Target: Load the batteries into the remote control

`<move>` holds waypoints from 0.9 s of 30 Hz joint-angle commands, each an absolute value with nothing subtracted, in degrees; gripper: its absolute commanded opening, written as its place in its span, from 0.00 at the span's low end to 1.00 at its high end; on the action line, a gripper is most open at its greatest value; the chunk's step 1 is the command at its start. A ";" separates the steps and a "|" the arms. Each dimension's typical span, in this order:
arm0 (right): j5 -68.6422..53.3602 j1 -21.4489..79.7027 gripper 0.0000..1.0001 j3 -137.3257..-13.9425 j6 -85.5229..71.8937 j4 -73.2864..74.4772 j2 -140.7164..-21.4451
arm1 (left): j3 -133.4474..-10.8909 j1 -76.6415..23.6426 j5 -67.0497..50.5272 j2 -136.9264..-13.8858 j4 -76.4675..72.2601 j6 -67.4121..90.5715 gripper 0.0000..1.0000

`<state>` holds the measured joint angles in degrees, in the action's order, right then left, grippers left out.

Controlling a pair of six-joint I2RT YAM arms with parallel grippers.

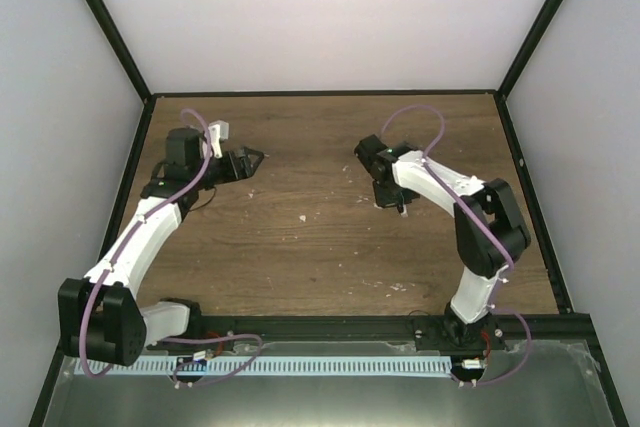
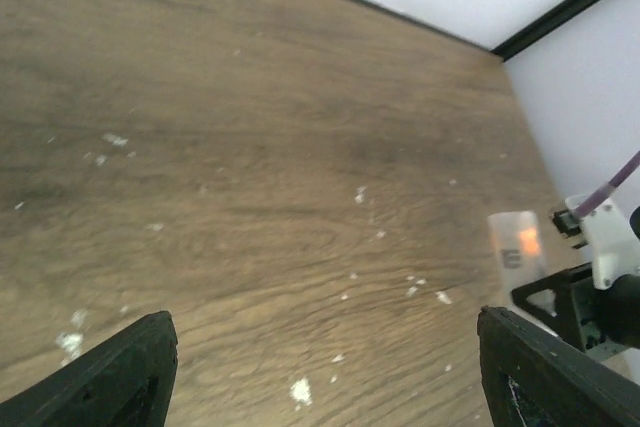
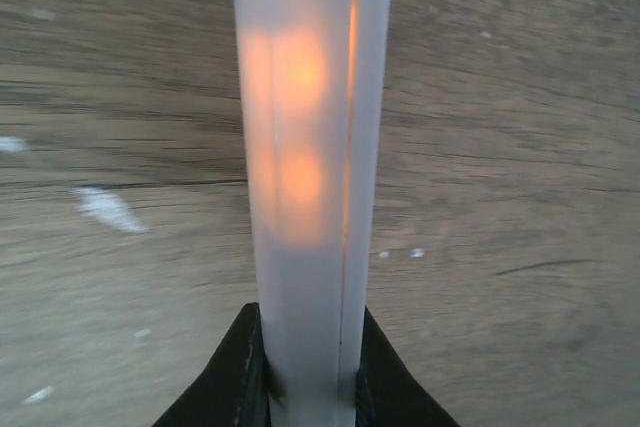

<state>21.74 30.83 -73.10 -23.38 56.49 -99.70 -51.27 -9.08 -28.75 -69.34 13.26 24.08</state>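
Got the remote control point(image 3: 305, 147) clamped in the right gripper point(image 3: 305, 367), left gripper point(image 2: 330, 377) gaping wide and empty well off to the remote's side, zero batteries in sight around it, so no telling if loading's done or pending.

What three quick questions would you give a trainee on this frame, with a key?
1. True or false: the left claw is shut on something.
2. Which claw grips the remote control? A: the left. B: the right. C: neither.
3. Fill in: the spot showing on the remote control is coloured ___.

Key:
1. False. It stands open with nothing in it.
2. B. The right claw is clamped on the lower end of the remote control, which sticks straight out from it.
3. Orange.
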 commanded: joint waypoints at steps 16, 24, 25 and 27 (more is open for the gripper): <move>36.15 30.89 0.14 -71.78 -24.77 59.82 -110.44 | -52.53 -8.85 -23.77 -69.53 22.76 19.87 0.82; 34.93 30.86 0.18 -70.93 -24.24 58.40 -110.17 | -53.26 -8.89 -23.98 -70.20 22.63 19.62 0.82; 34.58 30.85 0.21 -71.07 -23.96 58.18 -110.00 | -53.26 -8.88 -24.17 -70.30 22.62 19.60 0.82; 33.54 30.98 0.27 -71.29 -23.27 57.68 -109.33 | -53.37 -8.83 -24.37 -70.49 22.74 19.60 0.82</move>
